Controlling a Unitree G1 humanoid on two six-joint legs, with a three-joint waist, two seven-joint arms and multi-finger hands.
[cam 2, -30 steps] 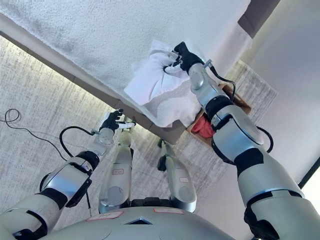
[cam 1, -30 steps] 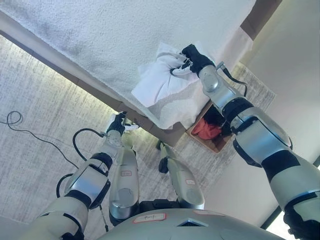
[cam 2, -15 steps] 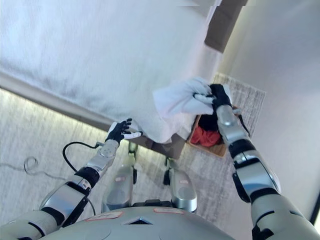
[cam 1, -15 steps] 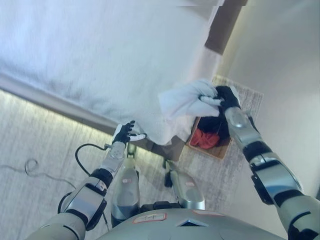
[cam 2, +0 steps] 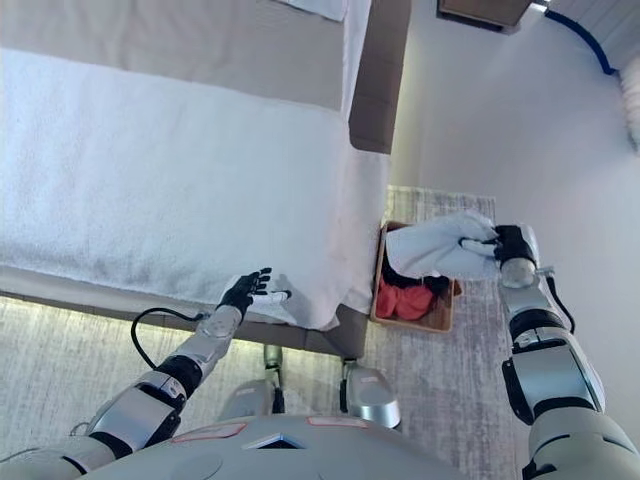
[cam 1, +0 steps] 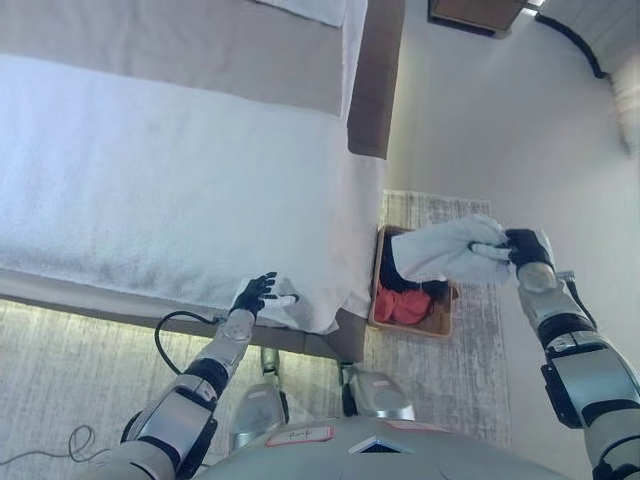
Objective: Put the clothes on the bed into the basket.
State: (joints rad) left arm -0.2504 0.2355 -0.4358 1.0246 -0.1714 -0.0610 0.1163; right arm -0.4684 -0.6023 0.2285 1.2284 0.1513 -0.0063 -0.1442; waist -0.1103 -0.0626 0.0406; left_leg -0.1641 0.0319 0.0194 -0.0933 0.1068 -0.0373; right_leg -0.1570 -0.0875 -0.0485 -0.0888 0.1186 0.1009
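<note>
Garment [cam 1: 446, 251] gripped in right robot hand [cam 1: 524, 248], over basket [cam 1: 438, 322].

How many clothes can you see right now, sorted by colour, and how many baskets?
White garment, held over the basket by the right hand: 1
Red garment, in the basket: 1
Dark garment, in the basket: 1
Basket: 1
Total: 4

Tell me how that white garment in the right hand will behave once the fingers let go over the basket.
The white garment is likely floppy: it sags in folds from the right hand. It seems light, held by one pinched end. Released, it would probably slump onto the red clothes in the basket, though an edge may drape over the rim.
</note>
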